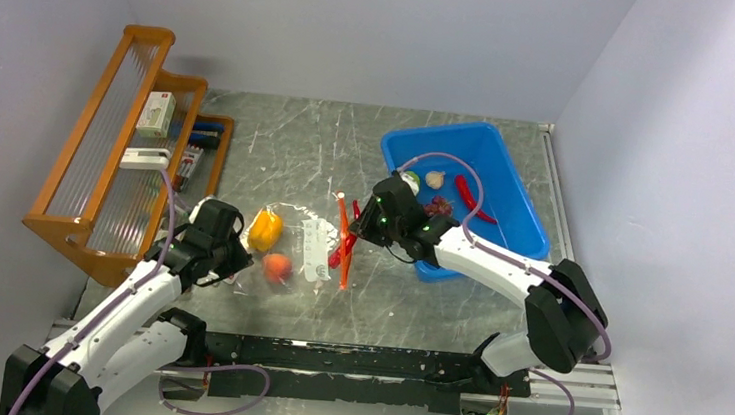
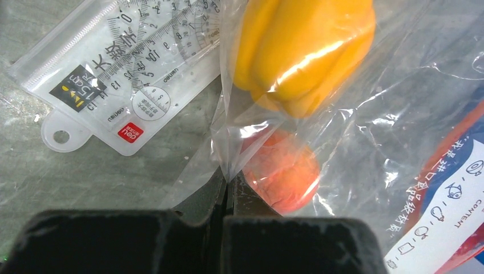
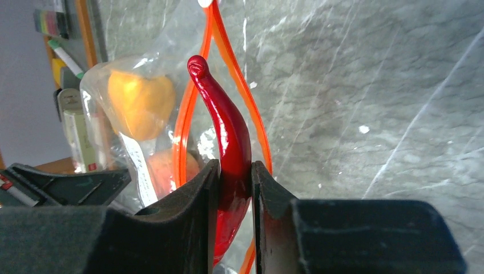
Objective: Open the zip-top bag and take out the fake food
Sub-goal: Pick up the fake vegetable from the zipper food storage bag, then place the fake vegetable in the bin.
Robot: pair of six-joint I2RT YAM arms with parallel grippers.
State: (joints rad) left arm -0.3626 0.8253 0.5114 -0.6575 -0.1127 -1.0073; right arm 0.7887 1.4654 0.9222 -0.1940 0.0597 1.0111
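Note:
The clear zip-top bag (image 1: 305, 247) lies mid-table with its orange zip strip (image 1: 344, 251) open toward the right. Inside are an orange-yellow bell pepper (image 1: 263, 229) and a peach (image 1: 277, 266); both also show in the left wrist view, the pepper (image 2: 302, 51) above the peach (image 2: 282, 171). My left gripper (image 1: 224, 255) is shut on the bag's left corner (image 2: 228, 171). My right gripper (image 1: 362, 229) is shut on a red chilli (image 3: 228, 137) at the bag's open mouth (image 3: 184, 131).
A blue bin (image 1: 519, 206) at the right holds a garlic bulb (image 1: 434, 178), a red chilli (image 1: 471, 199), purple grapes (image 1: 439, 207) and a lime (image 1: 411, 181). A wooden rack (image 1: 123, 146) stands at the left. A clear ruler packet (image 2: 114, 74) lies beside the bag.

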